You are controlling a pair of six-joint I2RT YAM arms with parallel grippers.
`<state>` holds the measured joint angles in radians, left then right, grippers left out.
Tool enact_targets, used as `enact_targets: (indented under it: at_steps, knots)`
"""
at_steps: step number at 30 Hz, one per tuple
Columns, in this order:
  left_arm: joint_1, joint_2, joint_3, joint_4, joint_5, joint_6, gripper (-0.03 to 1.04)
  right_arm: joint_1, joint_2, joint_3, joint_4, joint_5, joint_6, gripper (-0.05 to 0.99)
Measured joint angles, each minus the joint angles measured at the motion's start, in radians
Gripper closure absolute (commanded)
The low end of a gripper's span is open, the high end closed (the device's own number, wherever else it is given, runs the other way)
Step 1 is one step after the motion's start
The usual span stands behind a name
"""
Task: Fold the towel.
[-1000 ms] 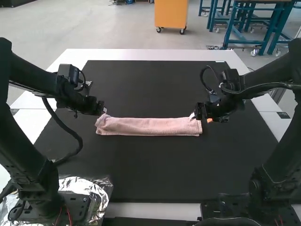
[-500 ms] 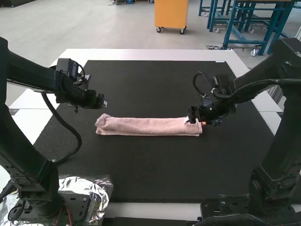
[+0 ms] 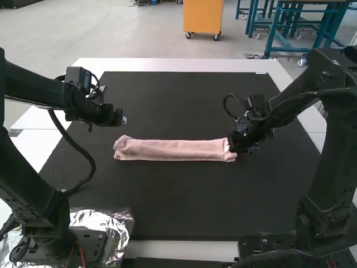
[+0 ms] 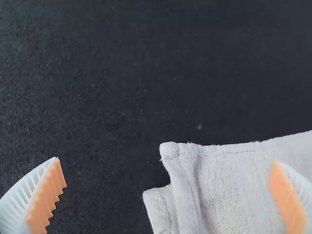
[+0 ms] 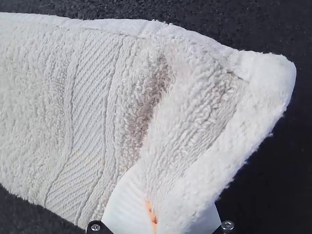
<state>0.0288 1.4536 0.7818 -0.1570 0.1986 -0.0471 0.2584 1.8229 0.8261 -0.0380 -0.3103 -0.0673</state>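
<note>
Towel (image 3: 173, 149) is lying across the middle of the black mat (image 3: 184, 201), between the two arms — a long narrow strip, folded into layers. Pale pink terry cloth, soft looped pile. Long axis runs side to side, about parallel to the far edge of the white bench (image 3: 173, 64), one end toward each arm. In the high view the left end is rounded and a bit lumpy; the long sides are fairly straight.

Left wrist view: layers stack unevenly at that left end, one corner sticking out past the next, with a thick rolled hem. Right wrist view: a flat woven band with diagonal ribbing crosses the towel's width, then looped pile, then a raised crease and a thick, blunt corner.

Right hand (image 3: 237, 146) is at the right end and clenched on it — a ridge of cloth is pinched up between white fingers (image 5: 127, 204), with a sliver of orange pad visible.

Left hand (image 3: 120, 118) is released, near the left end and on its far side in the high view. Its white ribbed fingers (image 4: 22, 197) stand wide apart, orange pads toothed like a saw. Nothing gripped.

Mat is matte, finely grained, rectangular. Crinkled silver foil (image 3: 114, 220) sits around the left arm's base.
</note>
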Motion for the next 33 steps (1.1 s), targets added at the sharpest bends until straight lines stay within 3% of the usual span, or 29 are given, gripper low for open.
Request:
enact_targets:
  at_steps: [5,14,21,28,33]
  knots:
    - [0.000,-0.032,0.000,0.002,0.001,-0.003,0.04,-0.003,-0.003,0.000,-0.010,-0.007,-0.001,0.96]
    - [0.000,-0.046,0.000,0.011,0.001,-0.003,0.04,-0.069,-0.158,-0.003,-0.074,-0.069,0.003,0.96]
    - [0.000,-0.046,0.000,0.025,0.001,-0.003,0.04,-0.062,-0.216,0.007,-0.095,-0.099,0.043,0.96]
    - [0.005,-0.046,0.000,0.065,-0.001,-0.003,0.04,0.082,-0.210,0.035,-0.009,-0.111,0.105,0.96]
    - [0.053,-0.046,0.000,0.097,-0.016,-0.003,0.04,0.225,-0.147,0.094,0.028,-0.113,0.147,0.96]
